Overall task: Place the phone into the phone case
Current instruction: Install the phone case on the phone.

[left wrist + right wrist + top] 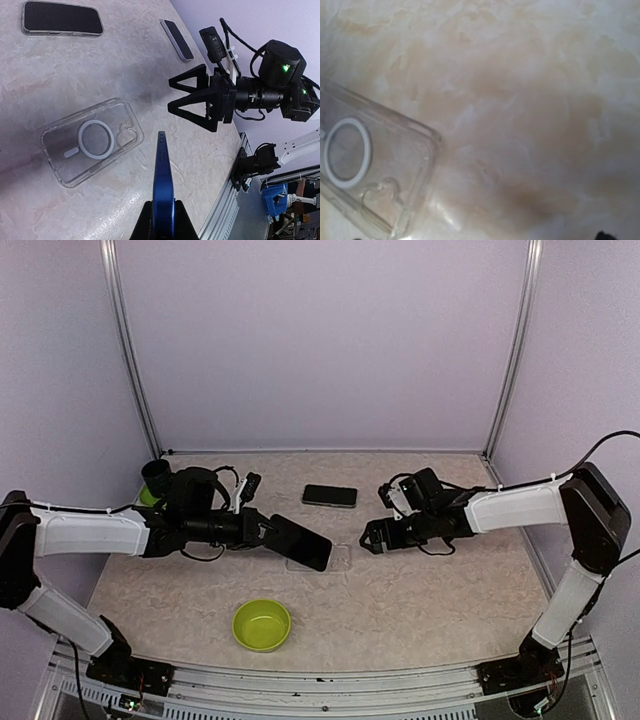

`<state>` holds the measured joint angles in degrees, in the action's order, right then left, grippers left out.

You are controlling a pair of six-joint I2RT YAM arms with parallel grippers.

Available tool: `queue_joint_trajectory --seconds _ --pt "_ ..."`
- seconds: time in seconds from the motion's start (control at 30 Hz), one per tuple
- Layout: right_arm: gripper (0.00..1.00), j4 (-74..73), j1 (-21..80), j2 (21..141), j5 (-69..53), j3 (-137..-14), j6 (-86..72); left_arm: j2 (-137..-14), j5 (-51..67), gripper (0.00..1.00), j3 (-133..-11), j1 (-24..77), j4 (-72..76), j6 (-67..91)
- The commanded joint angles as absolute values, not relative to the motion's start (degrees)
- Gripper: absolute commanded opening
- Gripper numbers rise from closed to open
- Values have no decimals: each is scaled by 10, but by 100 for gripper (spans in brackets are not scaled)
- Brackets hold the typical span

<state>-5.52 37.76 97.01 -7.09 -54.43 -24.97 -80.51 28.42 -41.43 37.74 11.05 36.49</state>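
Clamping phone (163, 180) near case (92, 142): left tool (262, 531)

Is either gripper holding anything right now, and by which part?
The left gripper pinches the blue phone by one short end, its faces between the fingers. The right gripper is open and empty.

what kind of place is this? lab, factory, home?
Probably a lab test cell: plain walls on aluminium posts enclose the table, a rail at its near edge carries the left arm and right arm, and staged props sit out: clear phone case, green bowl.
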Motion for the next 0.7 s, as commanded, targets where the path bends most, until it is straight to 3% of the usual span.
queue_joint_trajectory --seconds 0.0,0.67 --pt "100 -38 376 991 -84 -557 -252 -834 267 0 -454 382 146 406" --pt "96 29 376 1037 -143 -558 -305 -973 251 0 -537 391 166 466"
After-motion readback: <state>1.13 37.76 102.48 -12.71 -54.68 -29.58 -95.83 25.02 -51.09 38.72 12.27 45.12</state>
